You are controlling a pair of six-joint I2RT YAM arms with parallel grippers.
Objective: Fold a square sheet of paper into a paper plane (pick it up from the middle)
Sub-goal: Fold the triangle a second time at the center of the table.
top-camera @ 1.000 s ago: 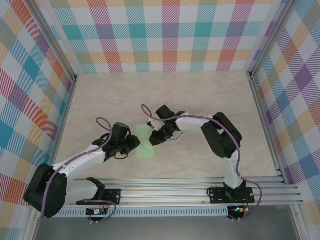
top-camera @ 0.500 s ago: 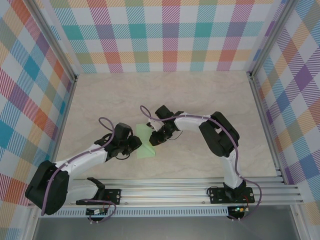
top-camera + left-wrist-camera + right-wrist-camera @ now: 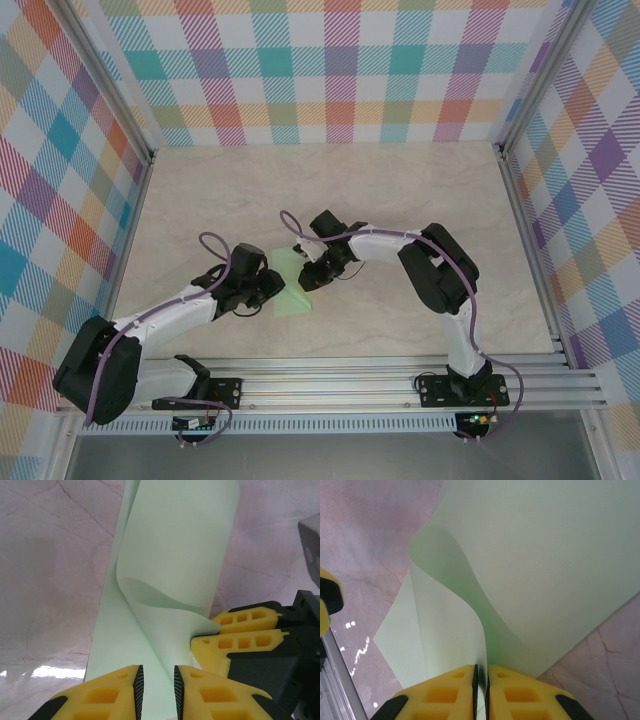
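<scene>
1. The paper (image 3: 289, 284) lies on the bench (image 3: 400, 190) between the two grippers. It is part-folded, with one flat layer down and one flap raised in a loose curl over it.
2. No sharp tip or centre crease of a plane shows, so I judge the task to be at an early fold, with most of the creasing left to do.
3. The right gripper (image 3: 481, 676) is clamped on the edge of the raised flap. The sheet sweeps up and away ahead of its fingers.
4. The left gripper (image 3: 159, 687) has its jaws a little apart, with nothing seen between them. It is low over the flat layer, and I cannot tell whether it touches the layer.
5. Still to do on this fold, by my reading, is laying the flap down, matching its edges to the layer and pressing the crease.
6. Edges: the flat layer's long straight edge runs ahead and to the left of the left gripper. The flap's free end is well ahead of it, curled and off the bench.
7. Room: the right gripper sits just ahead and to the right of the left one, and that is the tight spot. Outward from both grippers the bench is bare, and the walls are well apart from them.
</scene>
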